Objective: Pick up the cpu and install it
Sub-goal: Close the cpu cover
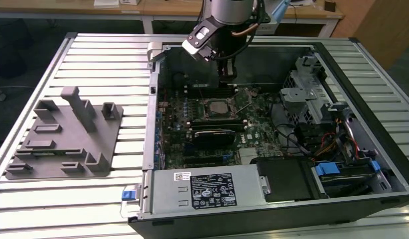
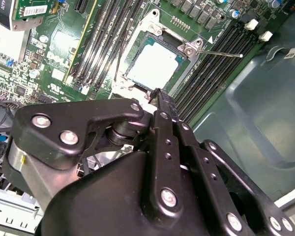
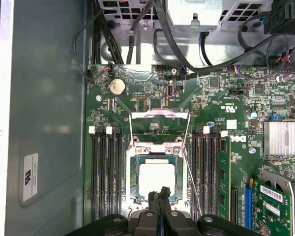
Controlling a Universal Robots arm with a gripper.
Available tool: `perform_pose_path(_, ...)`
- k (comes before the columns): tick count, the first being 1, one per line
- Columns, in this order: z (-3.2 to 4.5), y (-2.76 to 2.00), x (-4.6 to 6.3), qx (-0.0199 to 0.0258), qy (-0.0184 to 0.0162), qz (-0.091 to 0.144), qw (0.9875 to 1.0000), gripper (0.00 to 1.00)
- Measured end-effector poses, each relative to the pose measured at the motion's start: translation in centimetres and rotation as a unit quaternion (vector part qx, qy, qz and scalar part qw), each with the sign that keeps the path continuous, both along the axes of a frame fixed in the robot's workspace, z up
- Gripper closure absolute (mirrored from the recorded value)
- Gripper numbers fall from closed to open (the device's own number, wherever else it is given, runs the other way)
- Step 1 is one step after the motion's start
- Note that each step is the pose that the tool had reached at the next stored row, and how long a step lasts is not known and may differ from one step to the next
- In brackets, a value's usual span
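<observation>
Task state: the flat square cpu [image 3: 157, 178] with a silvery-grey metal top plate is seen lying level inside the black square socket [image 3: 134, 183] on the green motherboard [image 3: 226, 105] of the opened dark computer case [image 1: 363, 79]. Pickup and placement are judged done. The silver metal retention frame [image 3: 160, 115] is seen swung up, clear of the chip, and the thin wire lever [image 3: 192, 182] is stood off beside the socket. Clamping is therefore judged not yet done. The grey plastic fixture plate [image 1: 58, 144] is seen outside the case, at the exterior view's left, with no chip on it.

Pincer: the black pincer [image 3: 160, 195] is pressed together, fingertip against fingertip, with nothing pinched.

Relation: in both wrist views the joined tips are placed just at one edge of the cpu [image 2: 155, 66], over the socket rim. Contact with the chip is judged absent. In the exterior view the pincer [image 1: 225, 78] is seen held well above the socket.
</observation>
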State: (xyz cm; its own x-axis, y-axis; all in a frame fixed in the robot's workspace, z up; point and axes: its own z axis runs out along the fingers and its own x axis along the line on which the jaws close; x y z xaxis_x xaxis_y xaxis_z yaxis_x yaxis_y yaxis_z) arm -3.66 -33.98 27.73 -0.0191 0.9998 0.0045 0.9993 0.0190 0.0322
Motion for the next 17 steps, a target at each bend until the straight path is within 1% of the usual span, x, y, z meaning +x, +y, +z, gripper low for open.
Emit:
perform_pose_path(3,0.01,0.0,0.2,-0.0001,0.0001,0.0,1.0,0.89)
perform_pose_path(6,0.0,0.02,0.7,0.0,0.0,0.0,1.0,0.89)
perform_pose_path(17,-0.01,0.11,3.1,0.0,0.0,0.0,1.0,0.89)
